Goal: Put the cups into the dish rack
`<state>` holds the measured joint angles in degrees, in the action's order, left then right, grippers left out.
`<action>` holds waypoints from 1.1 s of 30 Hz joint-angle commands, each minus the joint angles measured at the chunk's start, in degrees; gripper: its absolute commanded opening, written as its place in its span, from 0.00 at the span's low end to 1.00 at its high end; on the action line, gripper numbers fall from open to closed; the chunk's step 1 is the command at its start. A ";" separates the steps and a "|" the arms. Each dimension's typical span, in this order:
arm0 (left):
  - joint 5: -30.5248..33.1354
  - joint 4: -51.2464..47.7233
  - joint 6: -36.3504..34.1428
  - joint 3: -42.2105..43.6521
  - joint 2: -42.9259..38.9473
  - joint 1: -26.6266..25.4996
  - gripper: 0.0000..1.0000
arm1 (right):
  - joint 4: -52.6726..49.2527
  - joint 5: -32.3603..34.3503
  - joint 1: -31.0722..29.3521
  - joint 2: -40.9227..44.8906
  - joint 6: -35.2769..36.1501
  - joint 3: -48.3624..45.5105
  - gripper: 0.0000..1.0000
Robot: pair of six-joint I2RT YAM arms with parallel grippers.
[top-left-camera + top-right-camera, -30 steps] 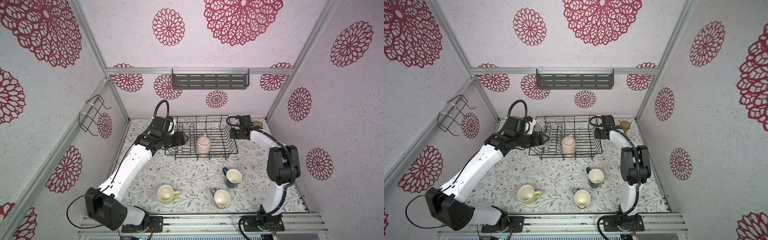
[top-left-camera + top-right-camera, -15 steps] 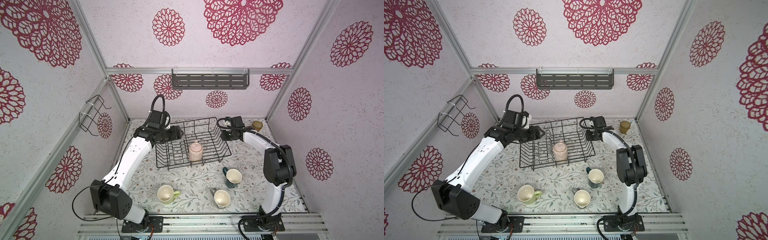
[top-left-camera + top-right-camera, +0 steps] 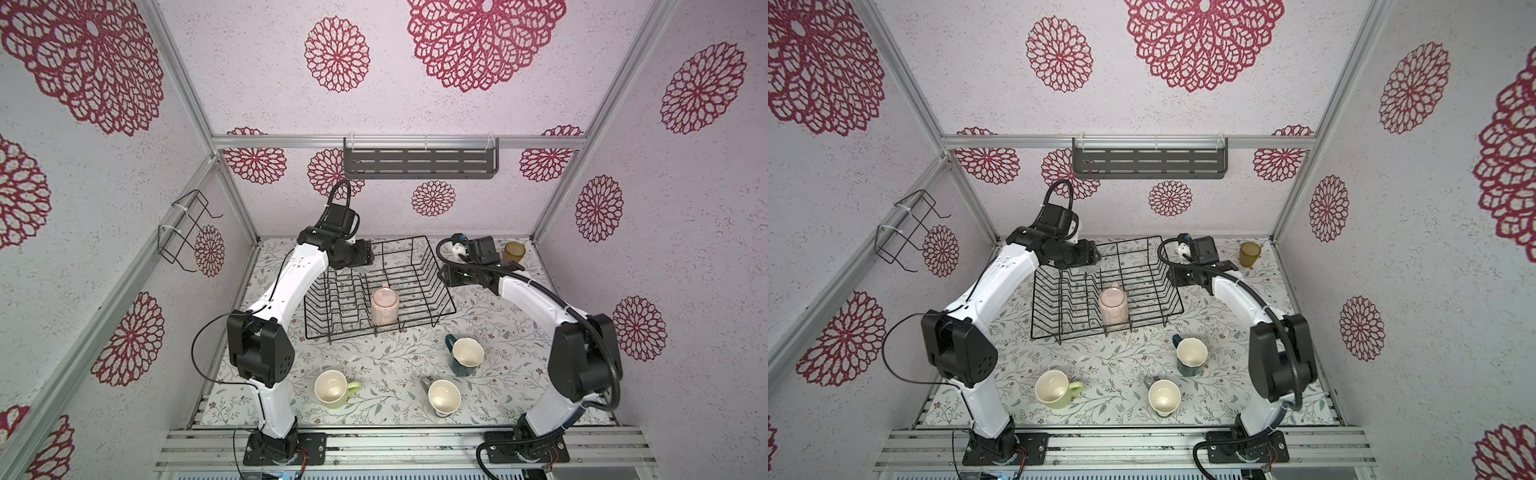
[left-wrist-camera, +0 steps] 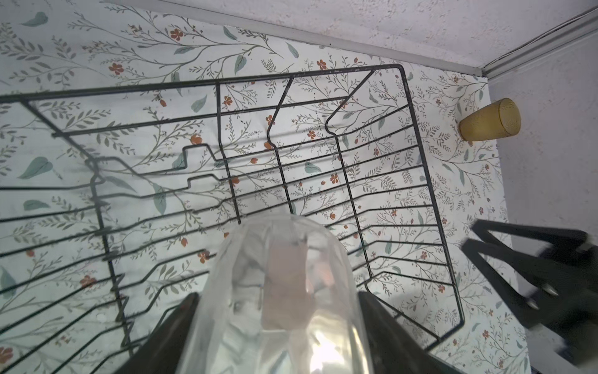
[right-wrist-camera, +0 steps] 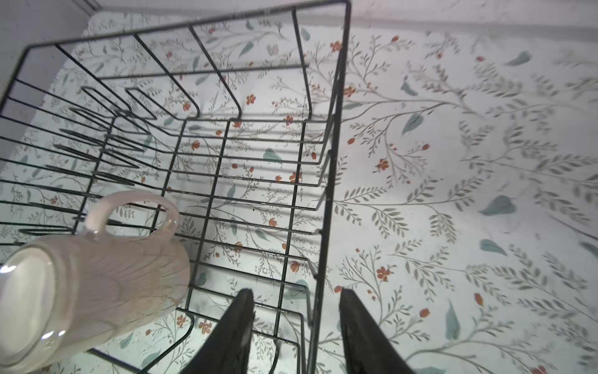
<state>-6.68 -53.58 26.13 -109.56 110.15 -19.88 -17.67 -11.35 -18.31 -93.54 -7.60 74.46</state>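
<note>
The left pincer (image 4: 278, 299) is clamped on the clear glass cup (image 4: 284, 252), above the big black wire dish rack (image 4: 216, 83). The right pincer (image 5: 296, 293) is apart, the rack's edge wire between its tips. A tall pale pink cup (image 5: 97, 278) sits inside, near it. Best lower the glass slowly into a bare spot, then let go.

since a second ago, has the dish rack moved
Yes. The dish rack has turned out of line with the grey wall shelf, and its left end has swung toward the front.
</note>
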 commanded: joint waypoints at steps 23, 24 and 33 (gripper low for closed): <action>8.93 -4.44 -7.92 -26.05 31.05 -2.34 0.59 | 17.76 8.89 0.46 27.42 -10.15 -21.14 0.52; 9.23 -4.19 -8.30 -26.04 31.45 -2.35 0.60 | 17.69 8.91 0.45 27.51 -10.13 -21.11 0.52; 9.60 -4.58 -10.15 -26.65 33.29 -2.49 0.66 | 17.09 9.10 0.46 28.22 -9.66 -21.69 0.52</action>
<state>2.22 -57.93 17.93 -134.34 142.61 -22.24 -2.15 -3.14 -18.02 -67.02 -16.64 52.56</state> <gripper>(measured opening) 0.729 0.518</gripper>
